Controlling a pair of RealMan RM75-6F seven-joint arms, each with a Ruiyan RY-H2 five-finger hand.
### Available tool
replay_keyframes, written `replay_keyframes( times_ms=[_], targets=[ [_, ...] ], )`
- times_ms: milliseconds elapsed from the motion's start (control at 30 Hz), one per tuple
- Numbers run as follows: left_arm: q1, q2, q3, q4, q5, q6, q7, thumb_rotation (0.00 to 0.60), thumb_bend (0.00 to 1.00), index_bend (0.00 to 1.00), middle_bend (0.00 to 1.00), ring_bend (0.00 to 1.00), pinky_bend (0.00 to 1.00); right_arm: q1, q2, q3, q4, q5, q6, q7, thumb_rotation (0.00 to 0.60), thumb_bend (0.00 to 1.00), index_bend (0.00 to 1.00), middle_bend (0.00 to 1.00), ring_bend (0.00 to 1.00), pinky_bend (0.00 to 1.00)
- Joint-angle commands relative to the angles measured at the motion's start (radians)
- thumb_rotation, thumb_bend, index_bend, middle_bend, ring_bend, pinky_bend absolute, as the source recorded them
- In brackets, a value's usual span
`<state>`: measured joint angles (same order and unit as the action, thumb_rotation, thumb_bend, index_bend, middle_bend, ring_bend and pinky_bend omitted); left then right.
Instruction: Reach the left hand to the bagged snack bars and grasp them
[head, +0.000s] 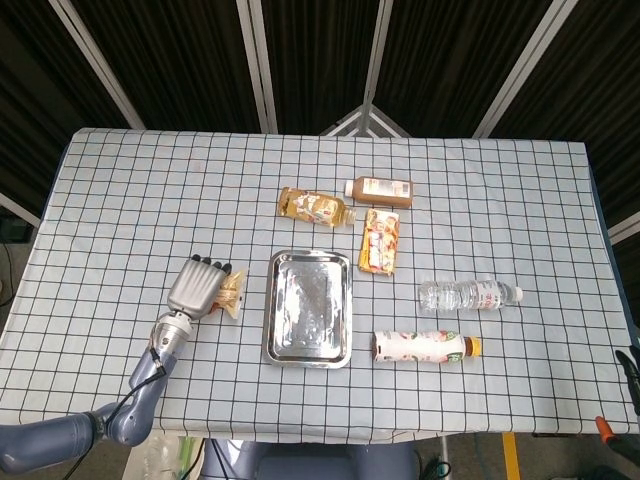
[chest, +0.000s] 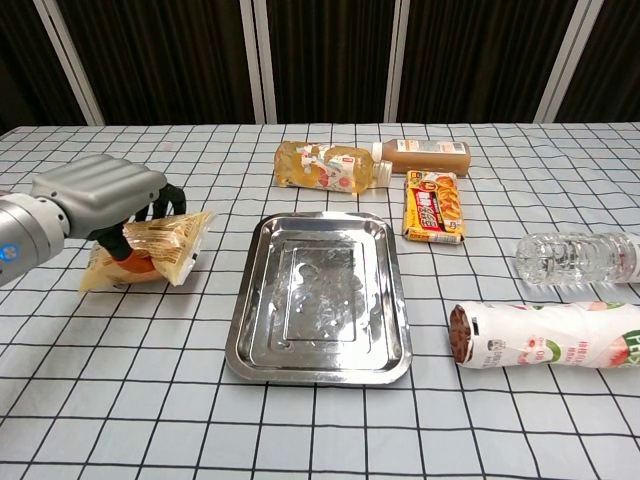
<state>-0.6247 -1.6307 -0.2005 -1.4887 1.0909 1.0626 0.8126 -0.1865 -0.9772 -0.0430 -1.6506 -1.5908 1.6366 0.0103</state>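
Note:
The bagged snack bars (chest: 150, 250) are a clear yellow-orange packet left of the steel tray (chest: 385, 300). My left hand (chest: 105, 200) lies over the packet with its fingers curled down around it, and the packet's right end is bunched and tipped up. In the head view the same hand (head: 198, 287) covers most of the packet (head: 232, 293). Only a dark sliver of my right hand (head: 632, 366) shows at the lower right edge, too little to tell how its fingers stand.
Behind the tray lie a yellow juice bottle (chest: 325, 166), a brown drink bottle (chest: 425, 156) and an orange snack pack (chest: 434, 207). A clear water bottle (chest: 575, 256) and a white-pink bottle (chest: 550, 334) lie to the right.

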Motion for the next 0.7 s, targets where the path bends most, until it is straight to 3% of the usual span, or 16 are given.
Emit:
replay_keyframes(
  times_ms=[33, 200, 367, 567, 700],
  targets=[
    [0.002, 0.021, 0.002, -0.036, 0.017, 0.021, -0.015, 0.6, 0.37, 0.39, 0.53, 0.43, 0.4, -0.001, 0.001, -0.003, 0.001, -0.005, 0.002, 0.001, 0.6, 0.32, 0.0, 0.0, 0.0, 0.0],
    [-0.003, 0.069, -0.012, -0.153, 0.06, 0.07, -0.021, 0.6, 0.37, 0.4, 0.53, 0.43, 0.4, -0.003, 0.005, -0.005, 0.002, -0.01, 0.009, 0.016, 0.6, 0.32, 0.0, 0.0, 0.0, 0.0],
    [-0.075, 0.06, -0.063, -0.234, 0.023, 0.066, 0.083, 0.6, 0.37, 0.42, 0.53, 0.43, 0.4, -0.007, 0.014, -0.004, 0.008, -0.008, 0.021, 0.047, 0.6, 0.32, 0.0, 0.0, 0.0, 0.0],
    [-0.211, -0.047, -0.124, -0.191, -0.069, 0.041, 0.228, 0.6, 0.37, 0.42, 0.52, 0.43, 0.4, -0.005, 0.028, 0.01, 0.016, 0.013, 0.023, 0.095, 0.6, 0.32, 0.0, 0.0, 0.0, 0.0],
    [-0.292, -0.144, -0.139, -0.123, -0.128, 0.029, 0.284, 0.6, 0.37, 0.41, 0.52, 0.43, 0.4, 0.001, 0.035, 0.016, 0.02, 0.031, 0.01, 0.111, 0.6, 0.32, 0.0, 0.0, 0.0, 0.0]
  ],
)
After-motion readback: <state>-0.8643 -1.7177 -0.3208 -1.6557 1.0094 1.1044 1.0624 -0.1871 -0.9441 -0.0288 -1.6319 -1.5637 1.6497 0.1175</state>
